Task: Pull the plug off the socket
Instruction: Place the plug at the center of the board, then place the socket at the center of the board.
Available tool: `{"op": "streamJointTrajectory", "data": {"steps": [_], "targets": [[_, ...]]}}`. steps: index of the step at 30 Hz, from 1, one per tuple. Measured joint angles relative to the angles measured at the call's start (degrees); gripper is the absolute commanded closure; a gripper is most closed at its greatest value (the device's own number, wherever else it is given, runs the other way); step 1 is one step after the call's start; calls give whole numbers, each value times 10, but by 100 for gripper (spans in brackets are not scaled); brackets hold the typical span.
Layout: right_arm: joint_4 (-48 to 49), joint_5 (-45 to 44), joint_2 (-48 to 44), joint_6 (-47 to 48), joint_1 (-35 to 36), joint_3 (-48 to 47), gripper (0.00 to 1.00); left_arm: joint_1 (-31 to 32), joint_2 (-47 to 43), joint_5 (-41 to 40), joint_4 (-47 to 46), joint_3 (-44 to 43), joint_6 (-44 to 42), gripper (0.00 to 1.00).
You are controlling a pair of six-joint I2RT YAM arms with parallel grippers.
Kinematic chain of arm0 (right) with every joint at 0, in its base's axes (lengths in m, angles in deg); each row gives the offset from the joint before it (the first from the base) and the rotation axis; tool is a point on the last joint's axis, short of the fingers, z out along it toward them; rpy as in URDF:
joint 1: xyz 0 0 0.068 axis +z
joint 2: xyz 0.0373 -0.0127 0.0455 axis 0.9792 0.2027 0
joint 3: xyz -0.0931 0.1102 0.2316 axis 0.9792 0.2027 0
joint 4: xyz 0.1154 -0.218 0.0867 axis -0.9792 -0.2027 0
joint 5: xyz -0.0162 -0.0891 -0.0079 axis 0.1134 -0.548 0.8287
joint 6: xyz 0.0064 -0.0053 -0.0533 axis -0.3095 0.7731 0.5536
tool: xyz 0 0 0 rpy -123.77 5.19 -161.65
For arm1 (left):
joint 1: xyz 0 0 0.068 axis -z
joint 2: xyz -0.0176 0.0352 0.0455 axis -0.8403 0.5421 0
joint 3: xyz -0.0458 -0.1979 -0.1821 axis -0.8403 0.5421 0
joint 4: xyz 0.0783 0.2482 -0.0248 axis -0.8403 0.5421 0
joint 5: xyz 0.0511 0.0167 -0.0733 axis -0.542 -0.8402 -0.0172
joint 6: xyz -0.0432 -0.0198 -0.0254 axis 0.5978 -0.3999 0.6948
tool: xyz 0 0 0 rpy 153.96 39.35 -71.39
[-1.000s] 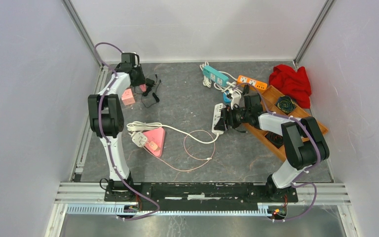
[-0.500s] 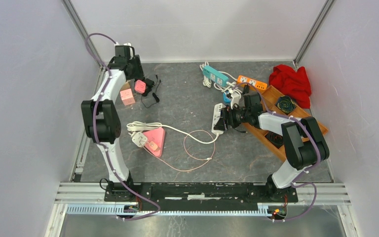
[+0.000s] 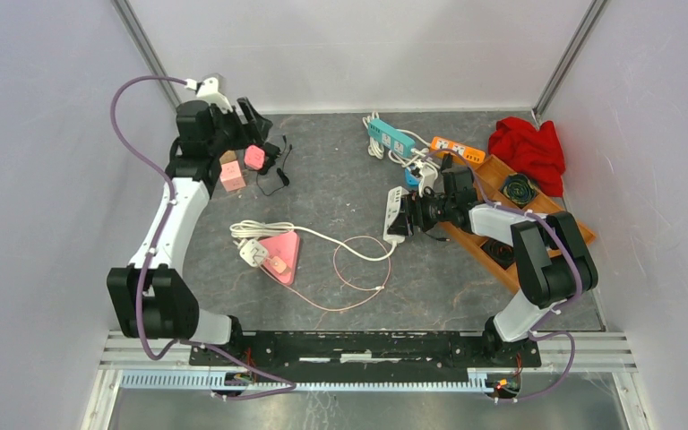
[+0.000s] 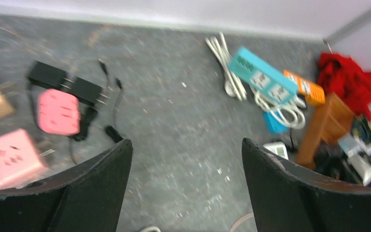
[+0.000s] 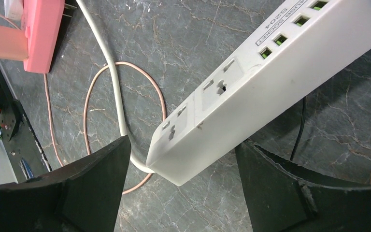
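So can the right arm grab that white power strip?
Probably yes. The right tool is open and the white power strip lies right between its jaws, with nothing else in the gap. It looks like it would only need to close.

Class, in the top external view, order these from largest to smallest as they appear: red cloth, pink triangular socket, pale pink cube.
1. red cloth
2. pink triangular socket
3. pale pink cube, clearly the smallest
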Motion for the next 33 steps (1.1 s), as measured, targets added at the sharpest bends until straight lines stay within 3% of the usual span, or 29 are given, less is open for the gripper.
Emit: {"op": "streamJointTrajectory", "data": {"steps": [7, 15, 22, 29, 33], "targets": [[7, 0, 0, -10, 0, 0, 16, 77, -74, 16, 24, 88, -29, 0], [32, 12, 2, -33, 0, 8, 20, 77, -248, -26, 30, 220, -71, 0], [72, 3, 3, -70, 0, 40, 26, 77, -292, -76, 49, 258, -99, 0], [108, -17, 9, -110, 0, 61, 47, 77, -360, -107, 56, 275, -104, 0], [128, -13, 14, -141, 0, 66, 67, 77, -365, -110, 57, 275, -110, 0]]}}
